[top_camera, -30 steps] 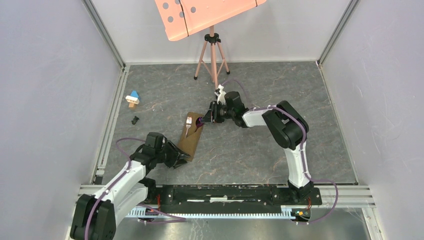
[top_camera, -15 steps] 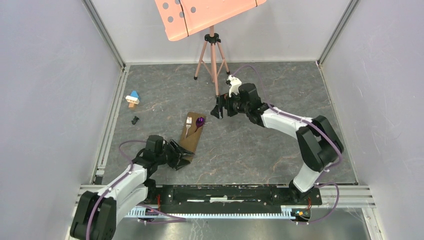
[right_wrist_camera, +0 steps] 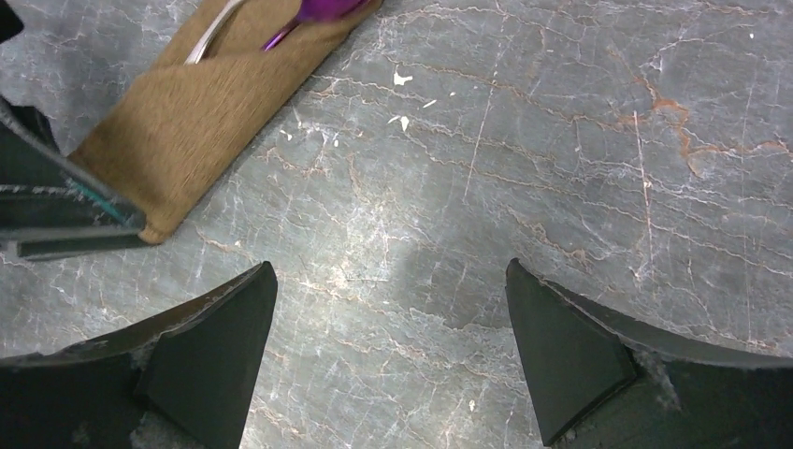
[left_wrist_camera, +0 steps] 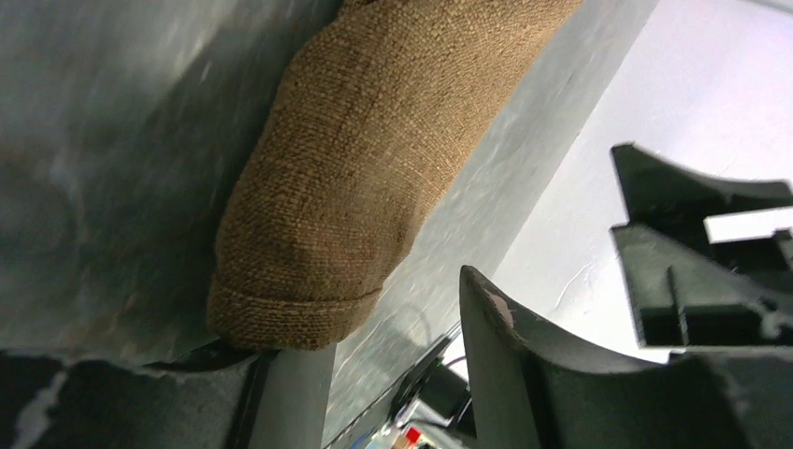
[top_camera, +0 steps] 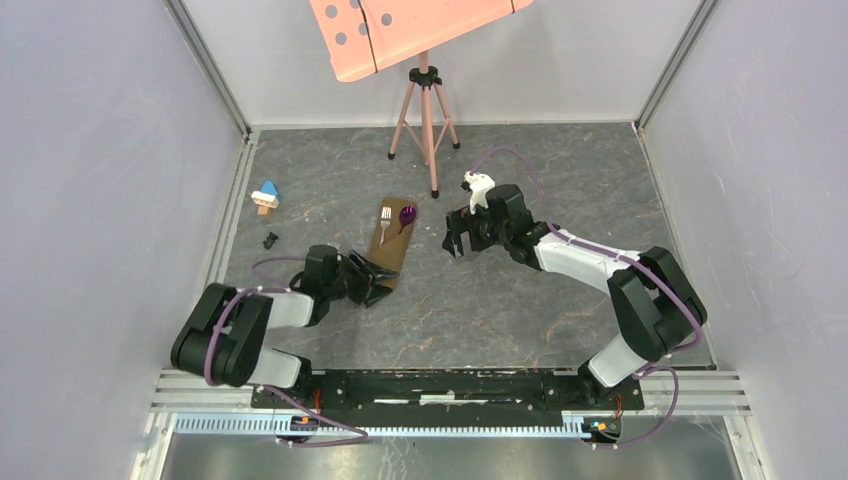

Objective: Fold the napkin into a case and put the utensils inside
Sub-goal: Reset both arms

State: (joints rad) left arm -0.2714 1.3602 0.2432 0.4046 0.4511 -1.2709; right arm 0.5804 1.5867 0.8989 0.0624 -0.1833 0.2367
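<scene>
The olive-brown napkin is folded into a narrow case (top_camera: 390, 250) lying left of centre on the table. The silver fork (top_camera: 385, 222) and the purple-bowled spoon (top_camera: 407, 213) stick out of its far end. My left gripper (top_camera: 374, 281) lies low at the case's near end, open, and the rounded cloth end (left_wrist_camera: 318, 234) rests against one finger; bare table shows between the cloth and the other finger (left_wrist_camera: 524, 365). My right gripper (top_camera: 455, 238) hovers to the right of the case, wide open over bare table (right_wrist_camera: 388, 281). Its view shows the case (right_wrist_camera: 196, 112) at upper left.
A small blue, white and tan toy block (top_camera: 265, 196) and a tiny black piece (top_camera: 270, 240) lie near the left wall. A pink tripod stand (top_camera: 425, 110) with a perforated board (top_camera: 410, 30) stands at the back. Walls enclose the table on three sides.
The right gripper let go of the spoon, opened wide and drew back to the right. The left arm swung forward, and the case with both utensils slid farther from the bases.
</scene>
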